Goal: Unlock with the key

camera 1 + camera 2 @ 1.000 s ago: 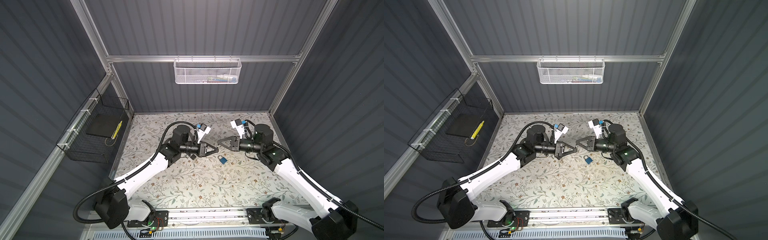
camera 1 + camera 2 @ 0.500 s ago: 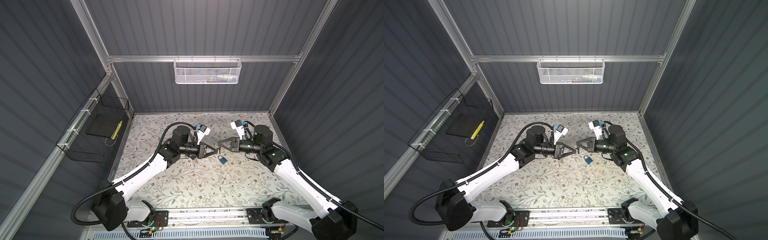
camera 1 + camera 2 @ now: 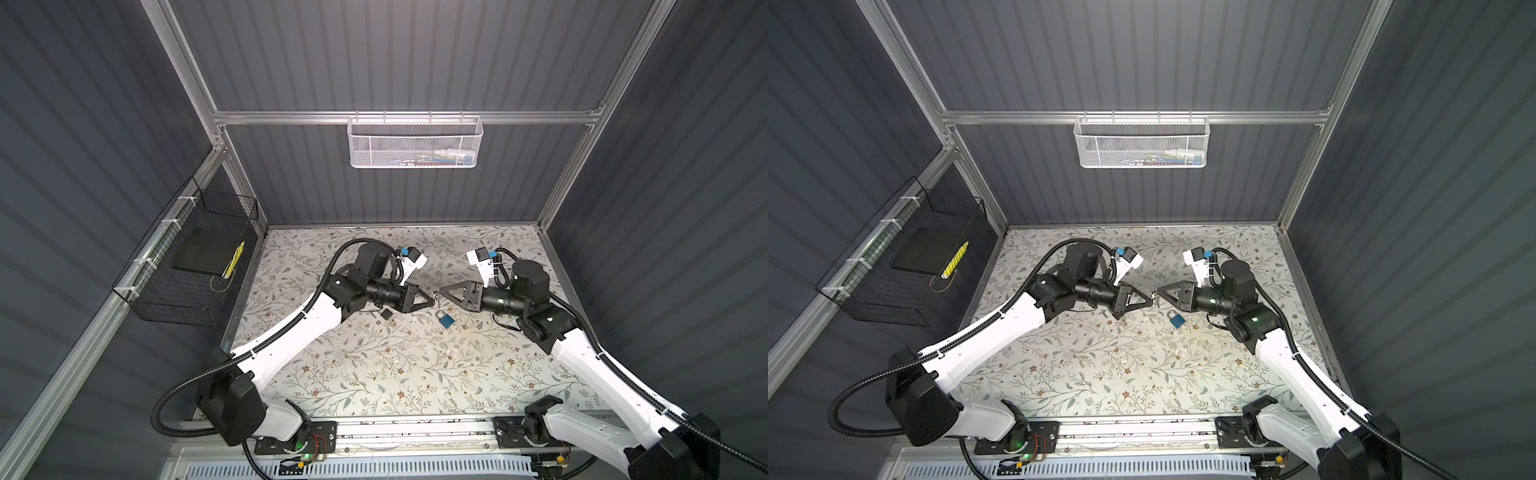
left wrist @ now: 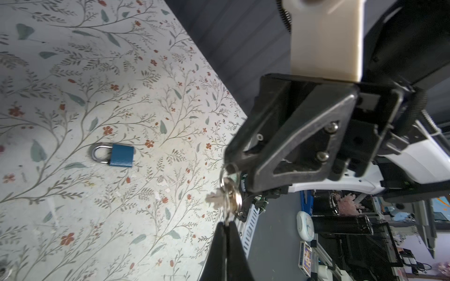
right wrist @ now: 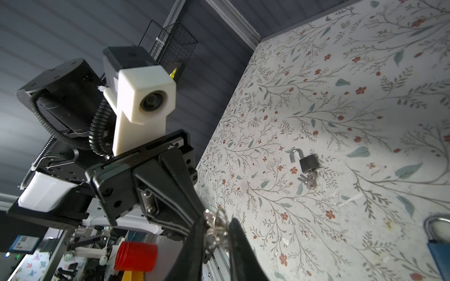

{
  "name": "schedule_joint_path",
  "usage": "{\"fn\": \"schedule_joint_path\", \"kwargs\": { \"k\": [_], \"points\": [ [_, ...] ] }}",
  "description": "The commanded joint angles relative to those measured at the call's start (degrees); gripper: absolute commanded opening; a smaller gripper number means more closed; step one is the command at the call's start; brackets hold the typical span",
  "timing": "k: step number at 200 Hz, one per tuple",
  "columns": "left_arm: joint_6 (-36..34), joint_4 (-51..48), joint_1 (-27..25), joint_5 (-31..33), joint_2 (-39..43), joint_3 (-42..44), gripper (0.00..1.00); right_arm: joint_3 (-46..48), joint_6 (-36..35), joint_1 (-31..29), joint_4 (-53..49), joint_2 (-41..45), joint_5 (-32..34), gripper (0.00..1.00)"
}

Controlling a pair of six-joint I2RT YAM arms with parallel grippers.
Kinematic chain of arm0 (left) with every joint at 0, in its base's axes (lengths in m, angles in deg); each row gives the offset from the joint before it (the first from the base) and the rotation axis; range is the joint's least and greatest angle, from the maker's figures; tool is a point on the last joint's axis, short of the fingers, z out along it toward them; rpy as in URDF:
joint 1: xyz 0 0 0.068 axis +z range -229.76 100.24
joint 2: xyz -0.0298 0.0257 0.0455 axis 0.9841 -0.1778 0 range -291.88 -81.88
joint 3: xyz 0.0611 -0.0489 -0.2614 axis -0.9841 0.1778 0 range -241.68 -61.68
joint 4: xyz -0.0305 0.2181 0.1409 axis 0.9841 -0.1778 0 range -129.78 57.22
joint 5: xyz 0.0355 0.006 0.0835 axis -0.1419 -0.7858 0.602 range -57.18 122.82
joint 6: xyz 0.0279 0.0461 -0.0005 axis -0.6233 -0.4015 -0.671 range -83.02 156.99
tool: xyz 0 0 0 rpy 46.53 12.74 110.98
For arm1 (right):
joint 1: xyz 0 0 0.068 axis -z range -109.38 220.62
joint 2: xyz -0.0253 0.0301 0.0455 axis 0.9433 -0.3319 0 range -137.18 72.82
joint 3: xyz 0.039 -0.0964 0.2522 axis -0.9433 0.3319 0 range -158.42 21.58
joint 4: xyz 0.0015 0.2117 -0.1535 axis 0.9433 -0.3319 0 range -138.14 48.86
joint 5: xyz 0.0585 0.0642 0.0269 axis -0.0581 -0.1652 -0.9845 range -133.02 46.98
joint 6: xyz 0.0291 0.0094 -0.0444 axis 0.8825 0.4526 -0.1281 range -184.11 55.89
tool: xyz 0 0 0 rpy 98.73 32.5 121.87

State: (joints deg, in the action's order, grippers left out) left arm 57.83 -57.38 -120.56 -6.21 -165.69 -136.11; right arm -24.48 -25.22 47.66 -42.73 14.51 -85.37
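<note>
Mid-table, left gripper point(image 4: 225, 226) is clamped on the keys point(image 4: 226, 194), tip to tip with the right gripper point(image 5: 217, 221), whose jaws stand parted around that bunch. Blue padlock point(image 3: 446, 320) lies flat on the floral table point(image 3: 374, 374), well below the tips, touching neither.

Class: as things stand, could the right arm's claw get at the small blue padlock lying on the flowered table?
Probably yes. The small blue padlock lies flat and uncovered well below the right claw. First that claw must clear the silver key bunch between its open jaws, which the left claw pinches.
</note>
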Motion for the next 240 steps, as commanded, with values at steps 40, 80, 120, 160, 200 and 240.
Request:
{"fn": "schedule_joint_path", "kwargs": {
  "k": [40,80,120,160,200,240],
  "points": [
    [-14.80,-26.89,0.45,-1.79,-9.28,-14.31,0.00,5.38,-2.58,2.17,3.83,1.92,-3.91,0.28],
    [-16.92,-27.29,0.45,-8.60,-9.00,-15.39,0.00,8.30,1.34,2.06,13.15,1.36,-11.18,0.35],
    [-17.48,-26.49,0.45,-12.96,-8.25,-14.87,0.00,8.38,2.74,1.63,16.82,-0.26,-14.35,0.40],
    [-17.54,-26.20,0.37,-14.38,-7.95,-14.69,0.00,8.05,4.08,0.74,19.49,-1.53,-17.67,0.33],
    [-17.84,-26.27,0.39,-14.44,-8.12,-14.95,0.00,7.26,2.67,-0.81,17.59,-2.17,-20.00,0.31],
    [-18.38,-27.00,0.37,-14.12,-8.29,-15.04,0.00,6.15,-0.48,-0.95,12.92,-1.31,-21.15,0.27]
  ]
}}
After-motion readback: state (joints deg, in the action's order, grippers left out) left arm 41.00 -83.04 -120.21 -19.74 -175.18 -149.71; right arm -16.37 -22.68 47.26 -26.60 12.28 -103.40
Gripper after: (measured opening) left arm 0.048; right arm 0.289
